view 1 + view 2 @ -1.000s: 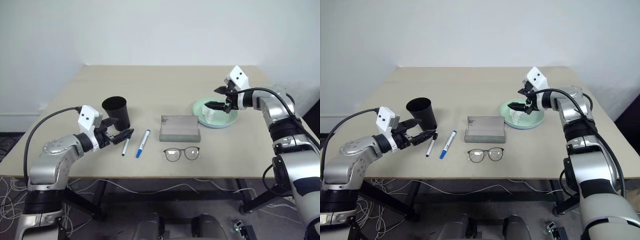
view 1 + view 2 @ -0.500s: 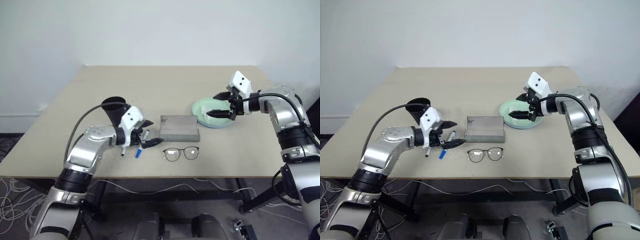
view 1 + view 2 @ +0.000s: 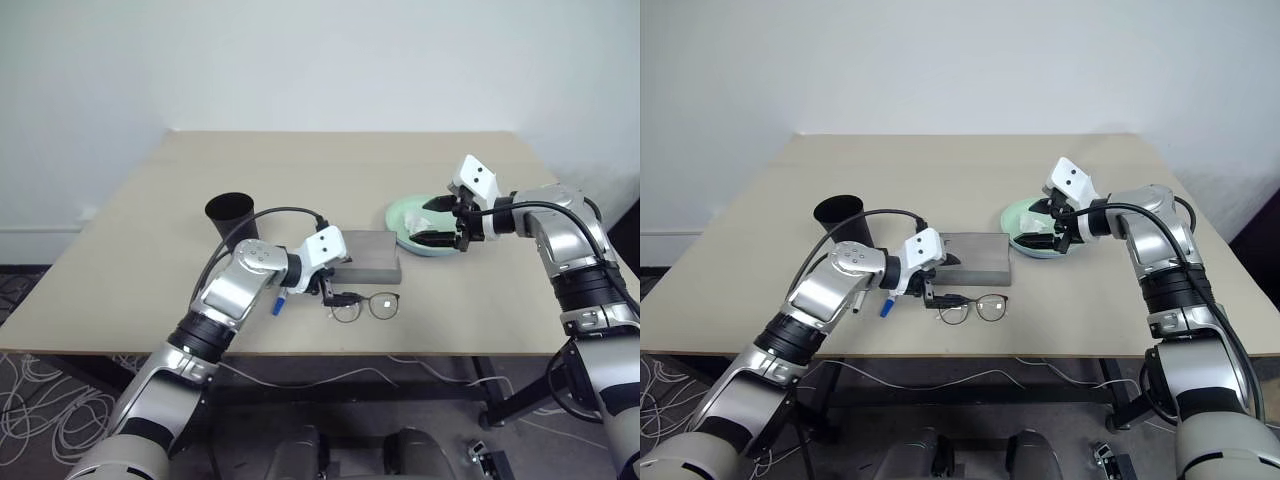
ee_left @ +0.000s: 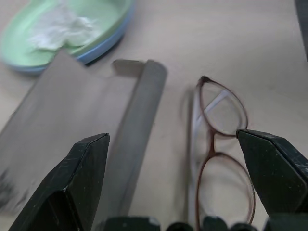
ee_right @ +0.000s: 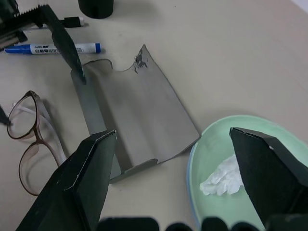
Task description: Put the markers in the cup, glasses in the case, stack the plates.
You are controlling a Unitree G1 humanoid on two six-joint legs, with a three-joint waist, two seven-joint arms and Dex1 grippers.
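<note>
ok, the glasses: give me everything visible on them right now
The glasses are thin round-rimmed spectacles with clear lenses; the rims read dark from the head views and reddish-brown in the wrist views, with pale temple arms folded behind the lenses. They lie flat on the table near its front edge, just in front of the grey case, apart from it. The left end effector, open, hangs over their left end, one finger beside the rim; contact can't be confirmed.

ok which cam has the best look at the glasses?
Left wrist view: the glasses lie close up between the open left gripper fingers. Right wrist view shows them whole at its edge; the eye views show them small beside the case.
</note>
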